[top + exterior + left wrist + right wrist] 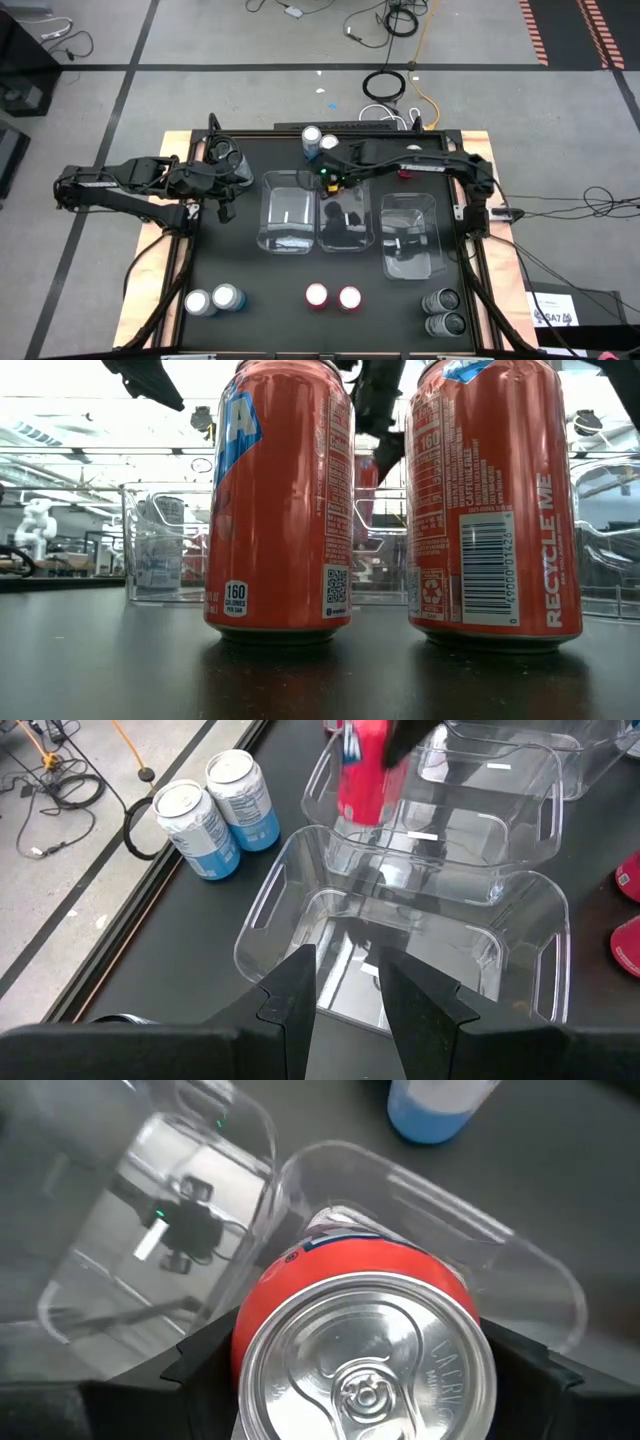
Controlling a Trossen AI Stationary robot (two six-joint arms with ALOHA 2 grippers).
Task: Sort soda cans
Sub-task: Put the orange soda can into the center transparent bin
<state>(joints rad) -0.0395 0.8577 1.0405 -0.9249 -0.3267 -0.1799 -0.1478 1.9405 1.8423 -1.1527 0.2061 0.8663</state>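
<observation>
Three clear bins (286,215) on bench, apparently empty; right gripper (365,1355) clenched on red can (365,1350) above middle bin; left gripper (345,985) parted, empty.

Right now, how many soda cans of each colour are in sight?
Light blue cans: 4
Red cans: 4, one in the right jaws; another is partly hidden under the right arm
Dark cans: 4
Total: 12

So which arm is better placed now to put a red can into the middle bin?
The right. Its pincer is shut on a red can and hangs over the middle bin. The left pincer is open, holds nothing, and sits beside the left bin.
</observation>
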